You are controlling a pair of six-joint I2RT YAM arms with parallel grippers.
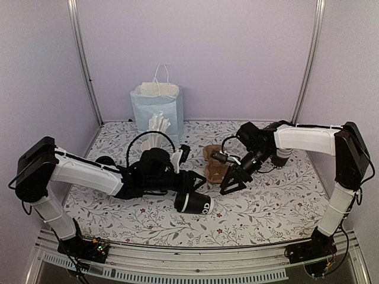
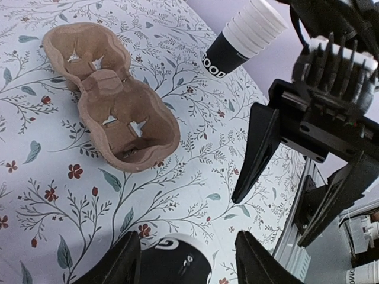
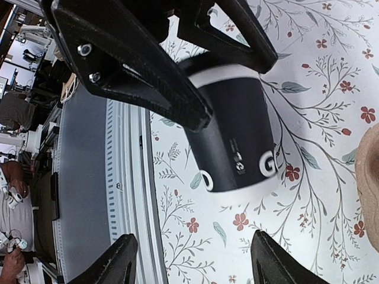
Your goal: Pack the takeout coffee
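Note:
A black paper cup [image 1: 195,203] with white lettering is tilted in the air above the floral table, near the front middle. My left gripper [image 1: 192,188] is open, its fingers on either side of the cup's upper end, with a gap to one finger in the left wrist view [image 2: 177,260]. The cup also shows in the right wrist view [image 3: 231,136]. The brown two-hole carrier [image 1: 214,165] [image 2: 112,100] sits empty just behind the cup. My right gripper [image 1: 233,187] [image 3: 195,263] is open and empty, just right of the cup and carrier. It also shows in the left wrist view [image 2: 270,220].
A pale blue paper bag [image 1: 157,106] with white handles stands at the back, and a white cup of straws [image 1: 159,125] stands in front of it. A stack of black cups [image 2: 222,53] stands to the right of the carrier. A dark round object [image 1: 105,160] lies behind my left arm. The table's metal front rail [image 3: 127,195] is close.

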